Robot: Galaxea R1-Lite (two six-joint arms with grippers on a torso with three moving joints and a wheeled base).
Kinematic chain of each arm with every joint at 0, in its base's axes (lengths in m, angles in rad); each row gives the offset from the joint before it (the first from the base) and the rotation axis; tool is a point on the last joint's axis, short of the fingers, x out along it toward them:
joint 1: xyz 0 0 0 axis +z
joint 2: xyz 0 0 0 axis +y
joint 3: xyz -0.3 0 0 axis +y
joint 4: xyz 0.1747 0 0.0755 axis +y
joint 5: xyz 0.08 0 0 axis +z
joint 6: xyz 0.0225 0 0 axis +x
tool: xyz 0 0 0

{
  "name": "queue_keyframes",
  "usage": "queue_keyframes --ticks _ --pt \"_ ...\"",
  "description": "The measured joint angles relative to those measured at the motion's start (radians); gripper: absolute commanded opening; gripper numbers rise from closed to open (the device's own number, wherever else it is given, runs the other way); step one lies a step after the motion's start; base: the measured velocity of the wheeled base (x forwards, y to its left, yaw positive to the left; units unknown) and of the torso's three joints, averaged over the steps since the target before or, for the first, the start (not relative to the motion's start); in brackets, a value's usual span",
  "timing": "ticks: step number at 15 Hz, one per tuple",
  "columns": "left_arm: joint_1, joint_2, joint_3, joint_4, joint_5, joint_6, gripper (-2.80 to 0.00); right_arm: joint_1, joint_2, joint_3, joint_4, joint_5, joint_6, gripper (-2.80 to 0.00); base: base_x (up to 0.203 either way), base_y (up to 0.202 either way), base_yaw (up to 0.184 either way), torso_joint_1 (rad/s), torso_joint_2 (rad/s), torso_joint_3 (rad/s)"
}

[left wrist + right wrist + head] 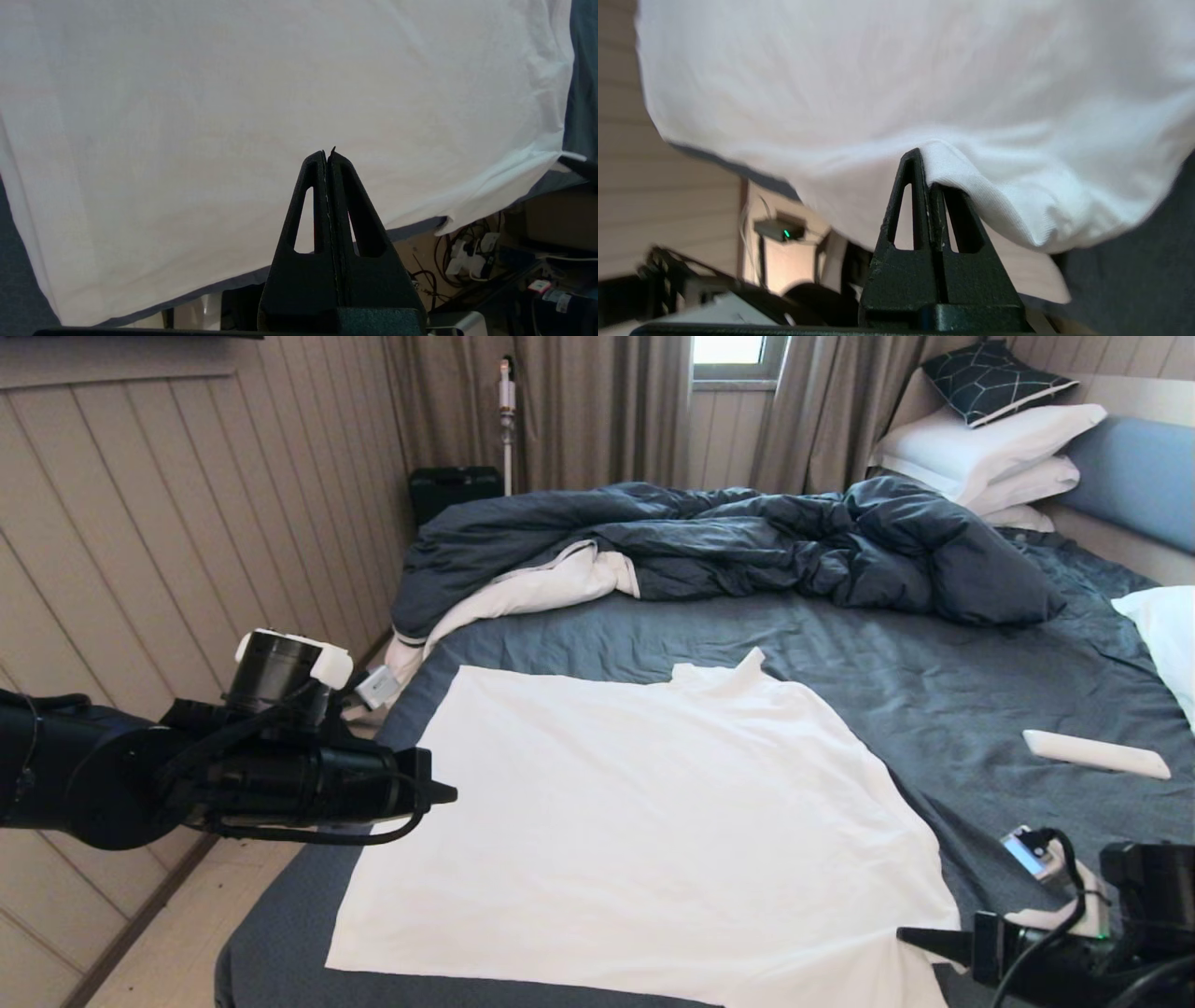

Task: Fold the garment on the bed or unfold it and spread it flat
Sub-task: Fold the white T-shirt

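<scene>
White shirt (644,821) spread nearly flat on the bed (934,709), close to its near edge and left corner.

Right gripper (930,184) pinches the shirt's near right corner, cloth bunched over its clenched tips. Left gripper (328,156) hovers clenched and empty over the shirt's left side. To fold cleanly, I judge the right should lift the corner slowly, keeping the hem taut against wrinkles.

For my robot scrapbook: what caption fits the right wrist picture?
The right gripper pinches the white shirt's edge with shut fingers, lifting it off the bed.
</scene>
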Motion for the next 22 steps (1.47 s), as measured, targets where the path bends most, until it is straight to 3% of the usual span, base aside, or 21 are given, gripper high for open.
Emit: queue_keyframes --ticks 5,11,22 --pt "0.001 -0.004 -0.006 -0.003 0.001 -0.001 -2.8 0.002 0.007 -0.128 0.022 -0.039 0.113 -2.8 0.0 0.0 0.0 0.0 0.0 0.0" --pt "0.001 0.0 -0.029 -0.005 0.0 -0.003 -2.8 0.002 0.074 -0.292 0.068 -0.138 0.142 -2.8 0.0 0.0 0.0 0.0 0.0 0.0" --pt "0.003 0.091 -0.105 0.002 0.002 -0.004 -2.8 0.0 0.162 -0.543 0.235 -0.177 0.144 -2.8 0.0 0.0 0.0 0.0 0.0 0.0"
